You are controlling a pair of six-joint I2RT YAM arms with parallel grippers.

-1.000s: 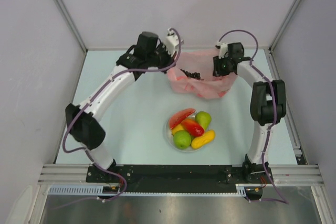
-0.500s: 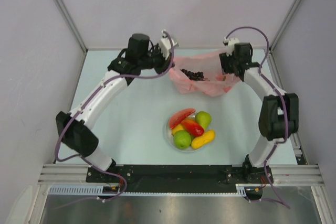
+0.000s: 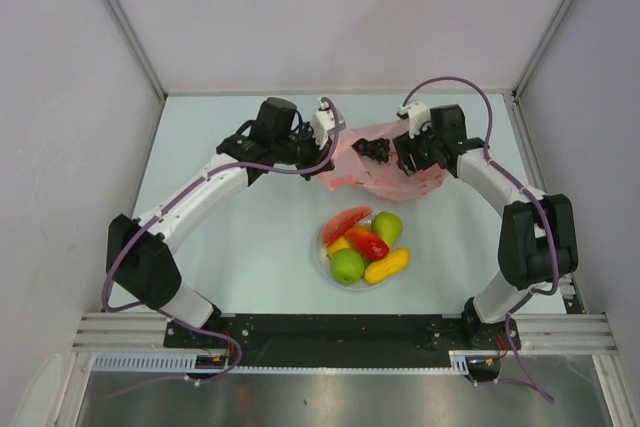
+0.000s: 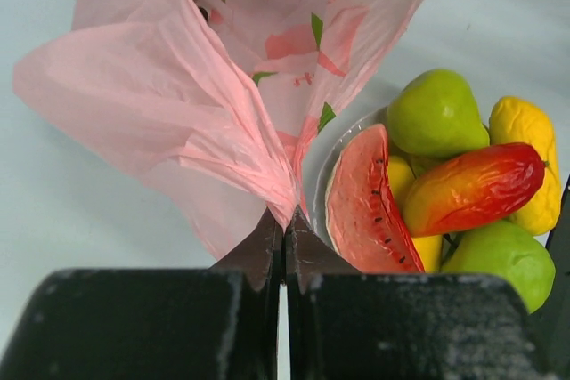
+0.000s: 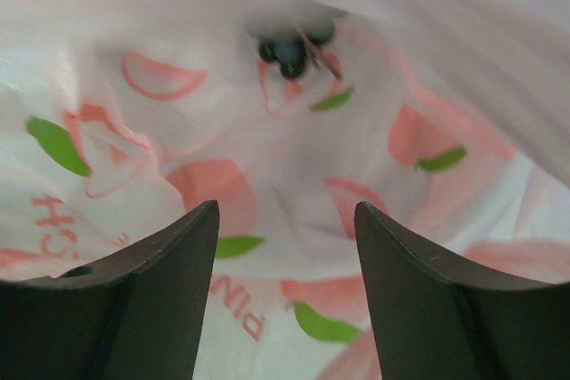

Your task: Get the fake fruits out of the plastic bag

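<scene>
The left gripper (image 4: pixel 283 222) has its fingers pressed together on a gathered edge of the bag (image 4: pixel 169 104), which sits at the far side of the table just behind the plate (image 3: pixel 317 255). The right gripper (image 5: pixel 285 220) is inside the bag's mouth with its fingers spread, and the grapes (image 5: pixel 290 46) lie deeper in, ahead of it and untouched. The other fruits (image 3: pixel 365 244) are heaped on the plate.

Top external: high behind the arm bases, looking down.
Left wrist: close behind left gripper (image 4: pixel 283 218), facing plastic bag (image 4: pixel 169 104) ahead.
Right wrist: very near, looking past right gripper (image 5: pixel 285 213) into bag.
Shared: the bag.
</scene>
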